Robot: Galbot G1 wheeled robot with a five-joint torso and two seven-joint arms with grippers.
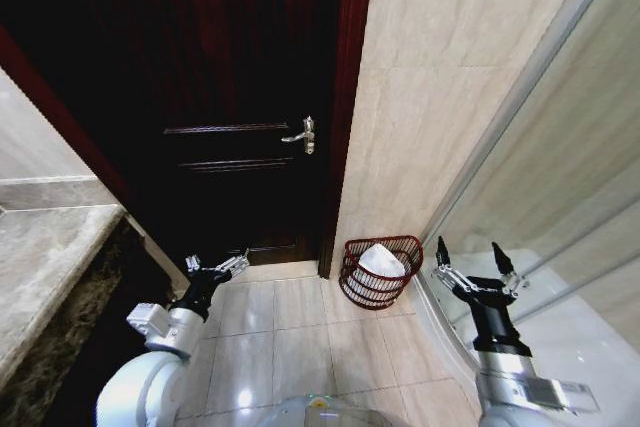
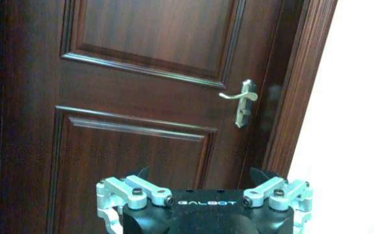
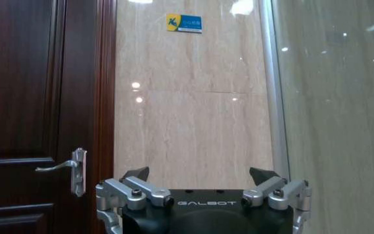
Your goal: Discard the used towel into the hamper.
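While both jaws gape empty | towel (image 1: 381,260) in hamper (image 1: 378,292) | between left gripper (image 1: 216,266), right gripper (image 1: 473,262)

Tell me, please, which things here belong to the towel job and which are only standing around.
Job: hamper on the floor by the wall; white towel inside it; left gripper open, empty, low by the door; right gripper open, empty, beside the hamper.

Not job: door, handle, counter, glass partition.
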